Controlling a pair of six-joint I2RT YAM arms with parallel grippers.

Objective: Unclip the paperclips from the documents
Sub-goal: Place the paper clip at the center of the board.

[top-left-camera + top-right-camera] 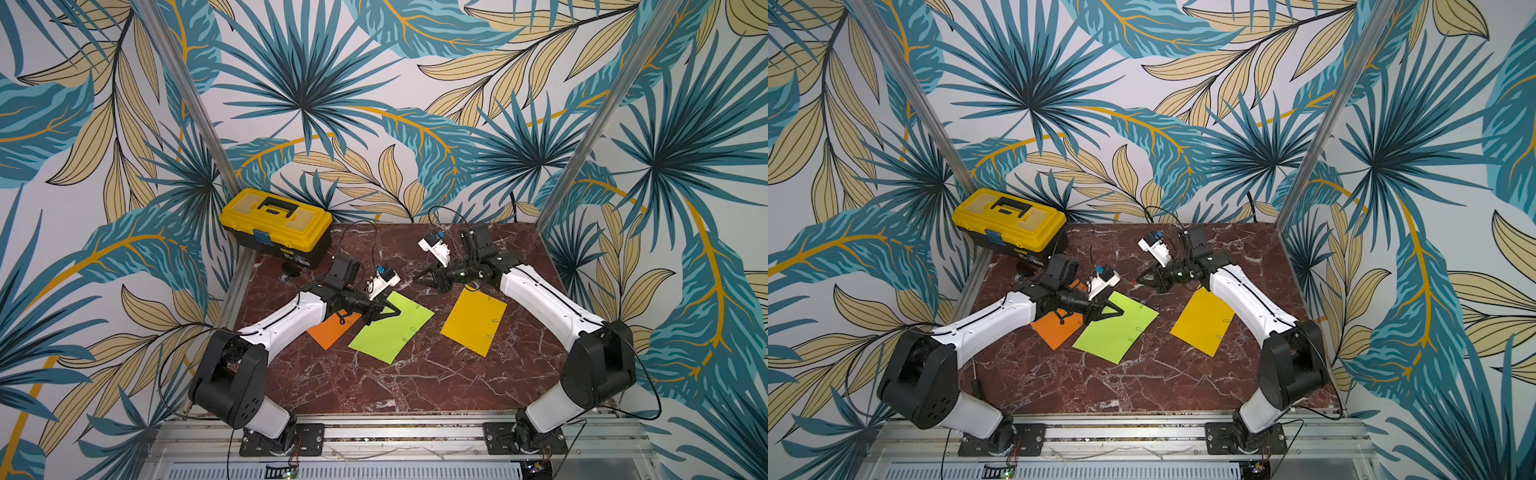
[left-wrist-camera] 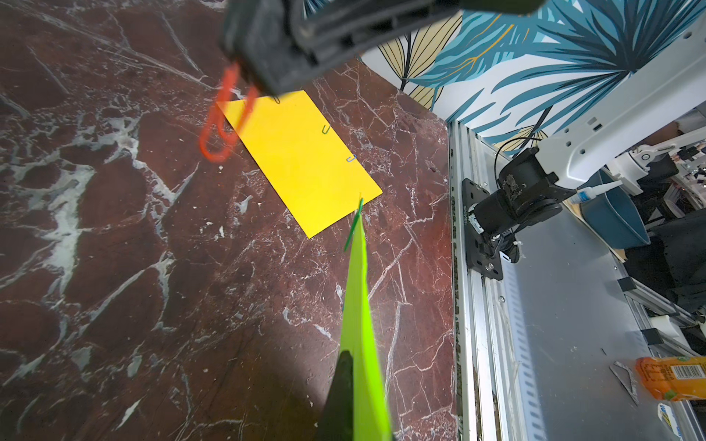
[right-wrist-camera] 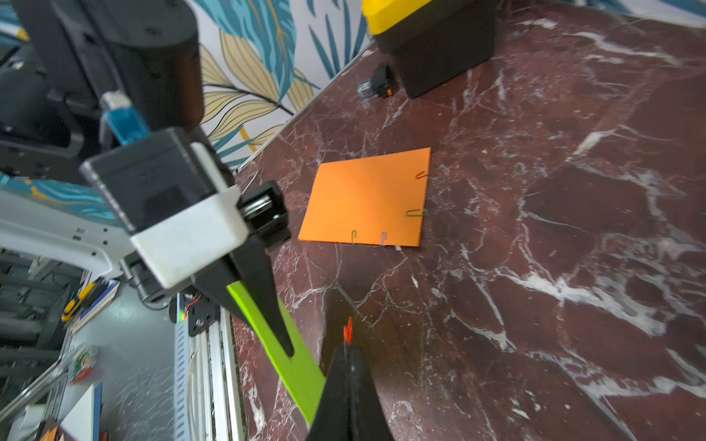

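Note:
My left gripper [image 1: 397, 311] [image 2: 353, 362] is shut on the far corner of the lime green document [image 1: 390, 328] [image 2: 359, 305], holding that corner off the table; a green paperclip [image 2: 353, 225] sits on its edge. My right gripper [image 1: 417, 278] [image 3: 348, 349] is shut on a reddish paperclip [image 2: 219, 126] [image 3: 347, 330], which hangs clear of every sheet. The orange document [image 1: 332, 330] [image 3: 366, 198] lies flat, partly under my left arm, with several paperclips [image 3: 415, 212] on its edges. The golden yellow document [image 1: 473, 322] [image 2: 301, 164] lies flat with paperclips [image 2: 326, 129] along one side.
A yellow toolbox [image 1: 276, 226] [image 3: 431, 38] stands at the table's back left corner, with a small black object [image 1: 291, 266] [image 3: 376, 82] in front of it. An aluminium rail [image 1: 407, 432] runs along the front edge of the marble table [image 1: 415, 382].

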